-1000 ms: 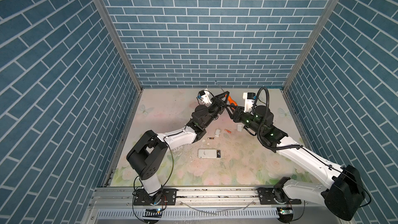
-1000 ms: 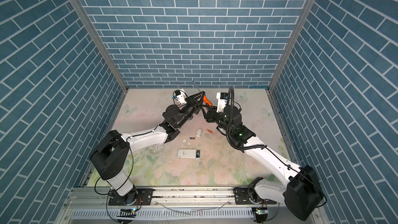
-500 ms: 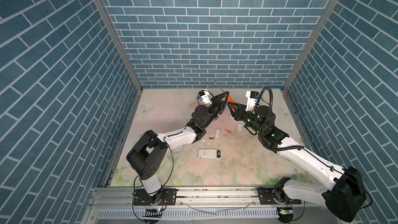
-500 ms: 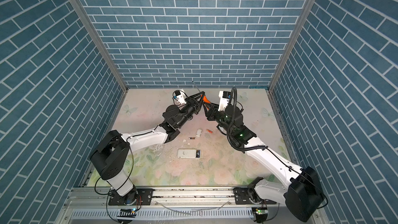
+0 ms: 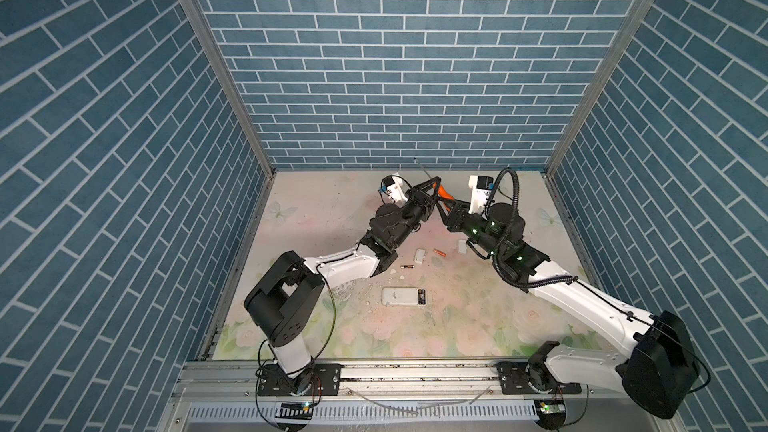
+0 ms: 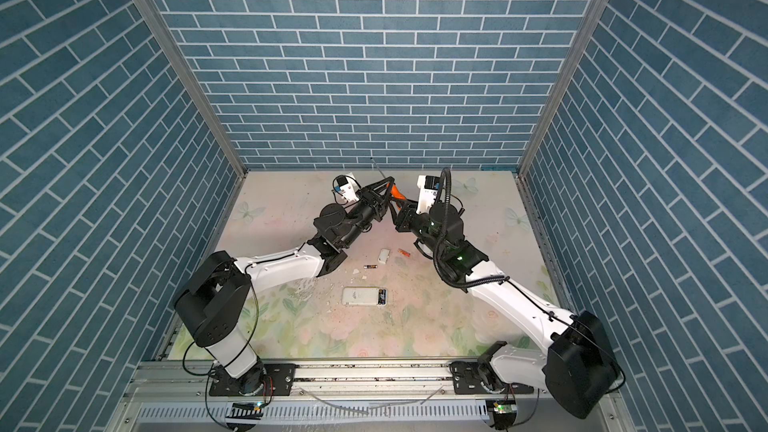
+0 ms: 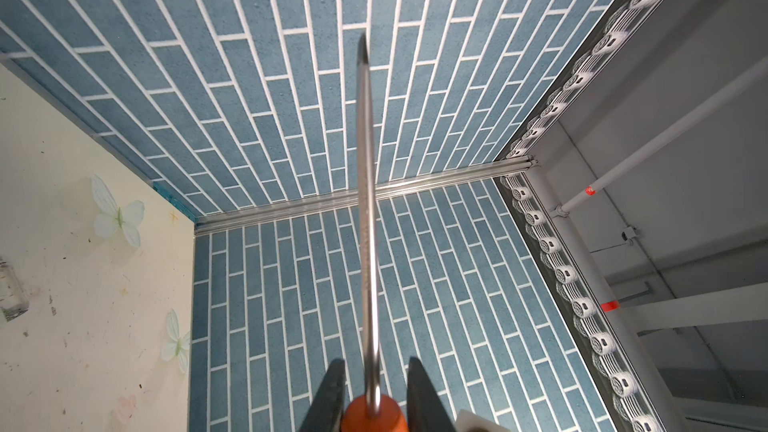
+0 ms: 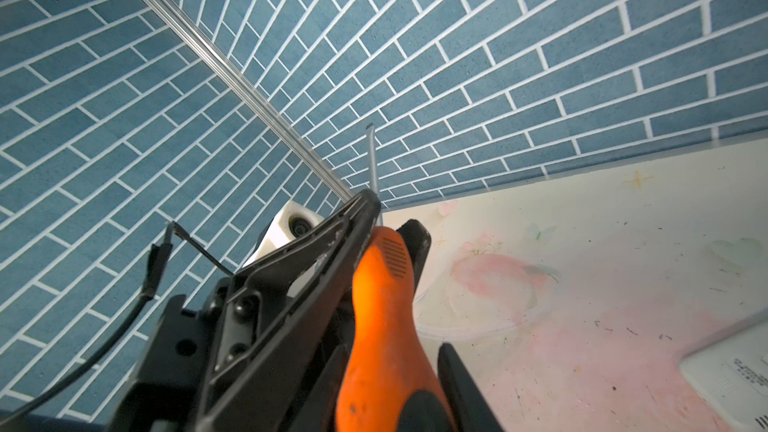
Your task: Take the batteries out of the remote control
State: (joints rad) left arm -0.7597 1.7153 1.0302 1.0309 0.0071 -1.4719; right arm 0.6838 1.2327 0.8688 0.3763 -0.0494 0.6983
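Top views: batteries near remote control, well apart from left gripper pinching screwdriver and right gripper, closure unclear.

Both my arms reach forward with wrists raised. My left gripper is clamped tight. My right gripper sits just beside it, grip unclear.

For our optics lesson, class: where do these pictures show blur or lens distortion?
Left wrist view: screwdriver shaft looks soft near the lens, bricks sharp. Right wrist view: brick lines bow, the handle blurs close up. Both top views: evenly lit, walls splay outward, batteries too small for detail.
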